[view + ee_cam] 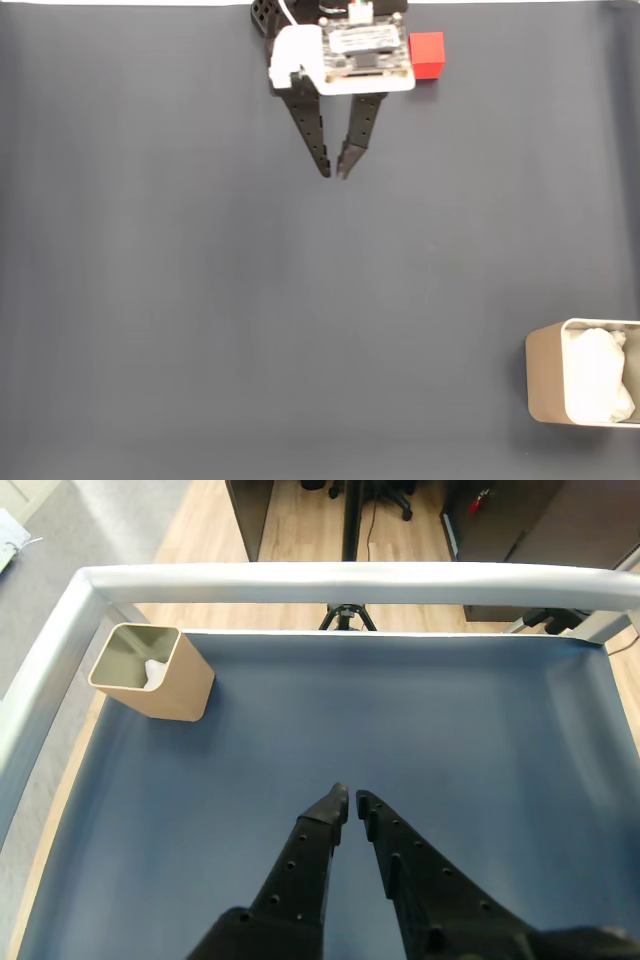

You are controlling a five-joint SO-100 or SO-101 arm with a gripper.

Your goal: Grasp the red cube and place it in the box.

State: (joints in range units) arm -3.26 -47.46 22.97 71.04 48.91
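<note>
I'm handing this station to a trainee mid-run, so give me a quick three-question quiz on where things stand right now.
1. True or false: the gripper is holding the red cube.
2. In the fixed view, the box sits at which corner? A) top left B) bottom right C) top right
3. Fill in: inside the box lies white ____.

Key:
1. False; the fingertips nearly meet on nothing, and the cube rests on the dark mat beside the arm's white wrist housing.
2. B.
3. Padding.
</note>
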